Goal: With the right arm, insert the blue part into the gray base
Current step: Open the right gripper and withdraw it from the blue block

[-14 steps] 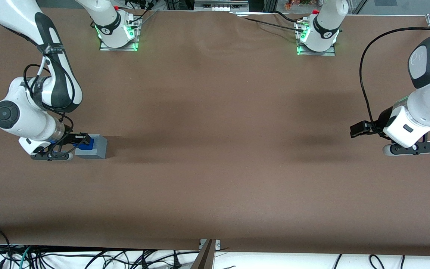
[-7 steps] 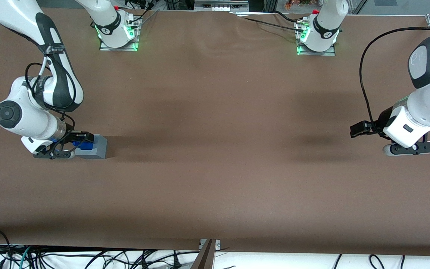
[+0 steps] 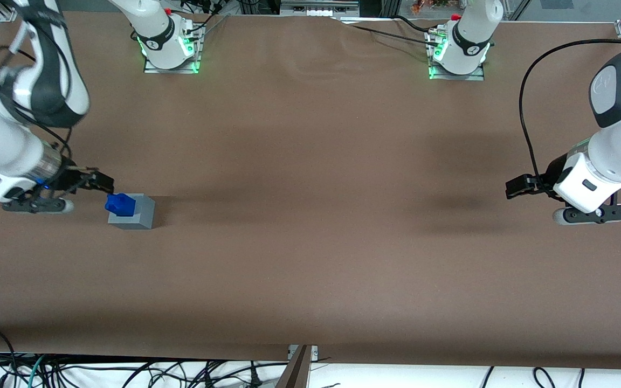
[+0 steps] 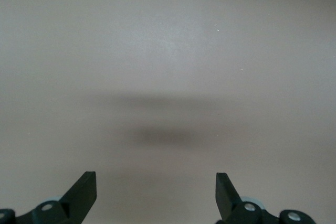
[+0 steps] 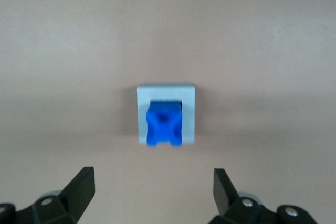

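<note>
The blue part [image 3: 121, 205] sits in the recess on top of the gray base [image 3: 139, 213], near the working arm's end of the table. Both show in the right wrist view, the blue part [image 5: 164, 123] inside the gray base [image 5: 190, 114]. My right gripper [image 3: 97, 182] is open and empty. It hangs raised above the table, apart from the block, right above it. In the right wrist view the gripper [image 5: 152, 190] shows two spread fingertips [image 5: 84, 182] with bare table between them.
The brown table [image 3: 310, 215] stretches wide toward the parked arm's end. Two arm bases with green lights [image 3: 170, 48] stand along the edge farthest from the front camera. Cables lie below the near edge.
My right gripper has let go of the blue part, which stays seated in the gray base. The arm has lifted straight up.
</note>
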`<state>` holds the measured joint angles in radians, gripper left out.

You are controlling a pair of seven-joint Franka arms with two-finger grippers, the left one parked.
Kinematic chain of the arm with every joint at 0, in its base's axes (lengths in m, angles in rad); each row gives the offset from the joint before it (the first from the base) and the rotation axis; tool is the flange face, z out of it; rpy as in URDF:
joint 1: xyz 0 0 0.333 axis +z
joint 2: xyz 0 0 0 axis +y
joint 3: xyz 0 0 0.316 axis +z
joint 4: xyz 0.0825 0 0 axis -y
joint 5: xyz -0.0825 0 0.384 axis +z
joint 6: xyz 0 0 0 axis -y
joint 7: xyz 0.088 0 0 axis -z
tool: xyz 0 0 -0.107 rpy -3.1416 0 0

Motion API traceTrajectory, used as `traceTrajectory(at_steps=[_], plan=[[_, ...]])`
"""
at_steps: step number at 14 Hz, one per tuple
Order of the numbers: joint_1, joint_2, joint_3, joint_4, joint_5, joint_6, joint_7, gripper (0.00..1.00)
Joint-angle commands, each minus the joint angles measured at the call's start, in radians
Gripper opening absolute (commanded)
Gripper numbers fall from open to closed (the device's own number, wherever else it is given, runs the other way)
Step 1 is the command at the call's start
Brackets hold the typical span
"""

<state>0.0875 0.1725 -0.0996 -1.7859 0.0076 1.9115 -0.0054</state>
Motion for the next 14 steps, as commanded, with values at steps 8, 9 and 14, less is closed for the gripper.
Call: traceTrajectory(at_steps=[8,9,14], plan=[[0.001,-0.013,0.015,0.295,0.051,-0.361,0.002,1.00],[0.001,-0.013,0.015,0.295,0.051,-0.359,-0.001,1.00],[0.001,-0.011,0.015,0.292,0.038,-0.345,-0.005,1.00]])
